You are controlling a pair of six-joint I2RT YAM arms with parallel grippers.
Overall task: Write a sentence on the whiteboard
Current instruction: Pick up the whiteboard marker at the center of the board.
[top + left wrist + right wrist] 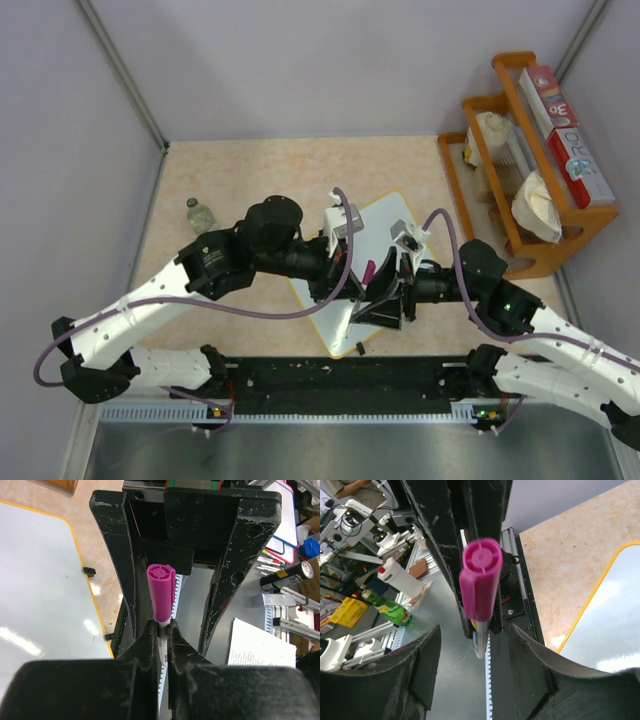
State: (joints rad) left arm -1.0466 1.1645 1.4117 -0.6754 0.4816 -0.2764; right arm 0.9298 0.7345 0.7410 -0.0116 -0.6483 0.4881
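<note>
The whiteboard (pixel 385 222) lies flat in the middle of the table, its yellow rim showing in the left wrist view (pixel 40 590) and the right wrist view (pixel 615 610). No sentence shows on the parts of it in view. Above its near half the two grippers meet tip to tip. My left gripper (pixel 161 626) is shut on the white barrel of a marker (pixel 161 590), whose pink cap (pixel 369 270) points up. My right gripper (pixel 475 630) is open, a finger on each side of the pink cap (pixel 481 580), with gaps on both sides.
A wooden rack (pixel 540 255) with boxes and bags stands at the back right. A small bottle (pixel 200 215) stands at the back left. Small black clips (pixel 358 348) sit on the board's near edge. A black rail (pixel 340 378) runs along the table's near edge.
</note>
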